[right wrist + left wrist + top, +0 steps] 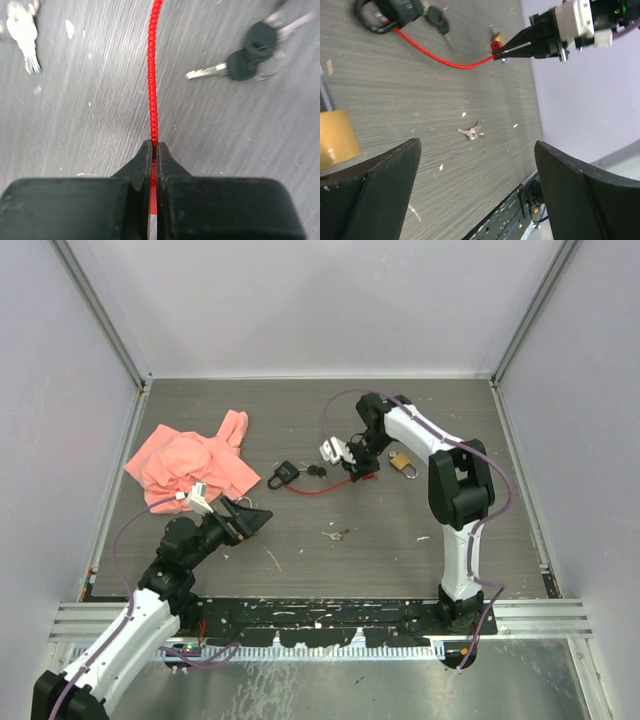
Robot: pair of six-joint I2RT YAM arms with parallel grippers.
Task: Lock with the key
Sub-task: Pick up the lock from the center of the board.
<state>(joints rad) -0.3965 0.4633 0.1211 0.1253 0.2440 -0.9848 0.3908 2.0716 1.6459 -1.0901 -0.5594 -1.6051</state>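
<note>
A black padlock [283,474] lies mid-table with a thin red cable [320,488] running from it to the right. My right gripper [358,475] is shut on the far end of that red cable [152,75], the beaded cord pinched between its tips [153,150]. Two black-headed keys [316,471] lie just right of the padlock and show in the right wrist view [250,50]. My left gripper [255,515] hovers low at the front left, open and holding nothing [477,150]. The left wrist view shows the padlock [390,12], a key [439,21] and the cable [445,60].
A small brass padlock [403,462] lies right of the right gripper. A bunch of small silver keys [335,534] lies on the table front of centre [471,132] [22,30]. A pink cloth [195,465] covers the left. A brass-coloured block [337,140] sits by the left gripper.
</note>
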